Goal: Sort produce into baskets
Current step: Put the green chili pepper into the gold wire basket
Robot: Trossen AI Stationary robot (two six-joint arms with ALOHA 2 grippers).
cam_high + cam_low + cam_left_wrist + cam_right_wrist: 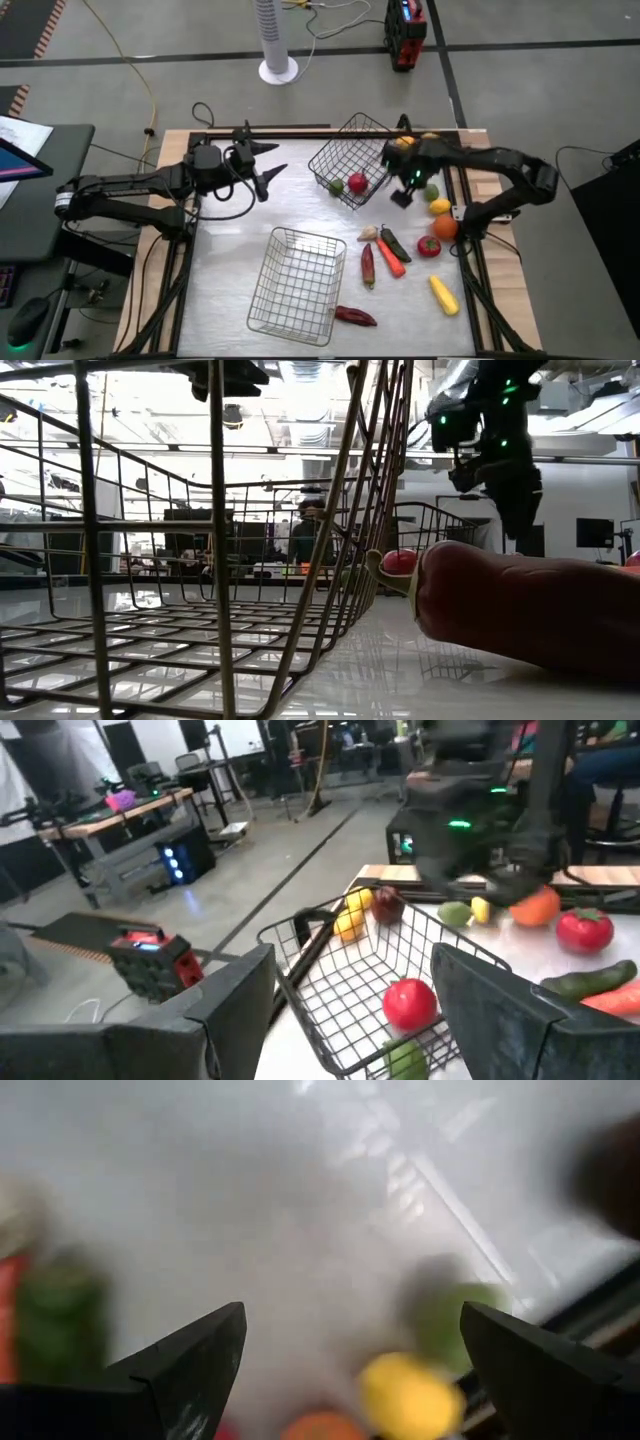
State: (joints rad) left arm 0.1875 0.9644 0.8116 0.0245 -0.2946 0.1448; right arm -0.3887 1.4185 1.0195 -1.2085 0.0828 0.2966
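Note:
One wire basket (298, 283) stands near the table's front. The other wire basket (345, 150) sits tilted at the far middle, with a round red piece (358, 183) and a round green piece (336, 186) inside; both also show in the left wrist view (410, 1003). My left gripper (268, 165) is open and empty, left of the far basket. My right gripper (402, 192) is open and empty, above the table just right of that basket. Loose produce lies on the right: a round green piece (431, 192), a yellow one (439, 207), an orange one (445, 227) and a red one (429, 246).
Long pieces lie between the near basket and the round ones: dark green (396, 245), orange (390, 257), red (367, 265); a long yellow (443, 295) one lies in front of the round ones. A red chili (355, 316) lies by the near basket's right corner. A yellow piece (405, 142) sits at the far edge. Bare table lies at the left.

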